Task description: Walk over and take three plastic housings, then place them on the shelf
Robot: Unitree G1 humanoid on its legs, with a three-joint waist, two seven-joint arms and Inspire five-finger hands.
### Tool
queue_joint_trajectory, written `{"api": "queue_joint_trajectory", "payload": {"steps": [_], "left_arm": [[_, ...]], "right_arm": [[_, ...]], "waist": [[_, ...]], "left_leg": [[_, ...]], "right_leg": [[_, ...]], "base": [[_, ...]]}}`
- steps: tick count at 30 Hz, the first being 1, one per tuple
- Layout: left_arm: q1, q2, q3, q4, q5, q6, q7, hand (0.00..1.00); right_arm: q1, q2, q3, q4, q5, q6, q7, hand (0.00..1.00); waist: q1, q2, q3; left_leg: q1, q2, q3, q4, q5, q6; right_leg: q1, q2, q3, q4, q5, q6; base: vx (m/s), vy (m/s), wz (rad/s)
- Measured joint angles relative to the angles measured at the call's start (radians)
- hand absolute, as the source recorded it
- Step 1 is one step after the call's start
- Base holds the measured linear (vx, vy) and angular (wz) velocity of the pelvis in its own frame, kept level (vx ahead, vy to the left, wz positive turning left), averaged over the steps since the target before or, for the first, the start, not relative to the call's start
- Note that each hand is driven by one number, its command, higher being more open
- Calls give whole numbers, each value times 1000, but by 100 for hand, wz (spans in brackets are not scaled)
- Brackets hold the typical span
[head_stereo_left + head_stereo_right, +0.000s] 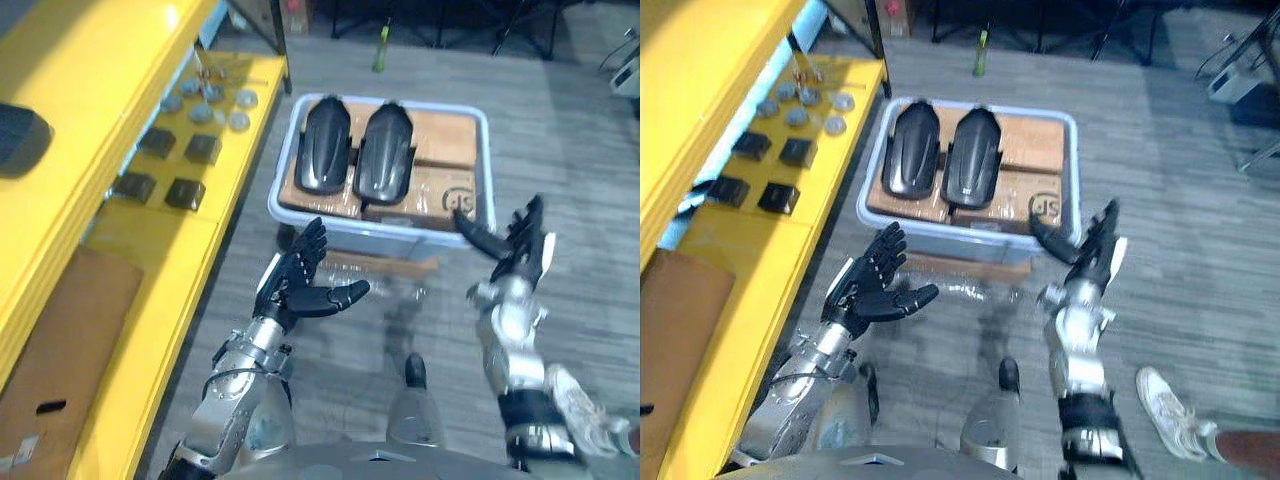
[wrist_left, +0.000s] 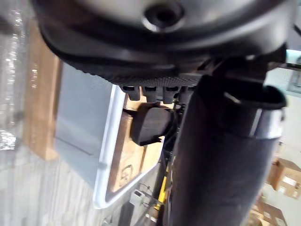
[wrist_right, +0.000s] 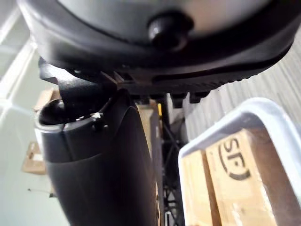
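While the left hand [image 1: 296, 284] and right hand [image 1: 516, 256] hover spread and empty, flank one housing [image 1: 327, 148] inside the bin [image 1: 350, 224].

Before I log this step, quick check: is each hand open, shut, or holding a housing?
Left hand: open, holding nothing.
Right hand: open, holding nothing.

Two glossy black plastic housings [image 1: 327, 146] lie on brown cardboard [image 1: 440, 140] in a pale blue-white bin [image 1: 486, 170], by a bright yellow shelf [image 1: 170, 290] carrying black blocks [image 1: 185, 192] and grey discs [image 1: 201, 114], above a finely striped grey floor [image 1: 580, 170].
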Motion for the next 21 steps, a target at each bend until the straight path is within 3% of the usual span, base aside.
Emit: {"api": "queue_joint_trajectory", "payload": {"steps": [7,13,18,21], "left_arm": [[-33,-18,-35,138,-10,-9,11,100],[-103,-66,-107,225,-54,-64,4,100],[-137,-107,-154,297,-68,-93,5,100],[-136,-120,-161,352,-96,-96,19,100]], "right_arm": [[-327,-210,43,232,-3,53,-21,100],[-553,-352,137,438,-4,95,-8,100],[-648,-416,176,556,-5,166,-10,100],[-683,-454,201,618,-7,221,-3,100]], "waist": [[58,58,57],[106,138,105],[122,172,128],[133,172,128]], "left_leg": [[-58,-9,-29,-51,65,6],[-95,-35,-53,-101,121,10],[-119,-58,-61,-111,138,16],[-131,-69,-69,-140,160,16]], "right_leg": [[-67,3,-23,14,19,-7],[-135,-20,-50,71,18,-6],[-179,-47,-76,116,11,-3],[-202,-57,-86,126,3,-4]], "base": [[-53,-22,12],[-31,-15,16],[-29,-1,9],[-32,-21,10]]}}
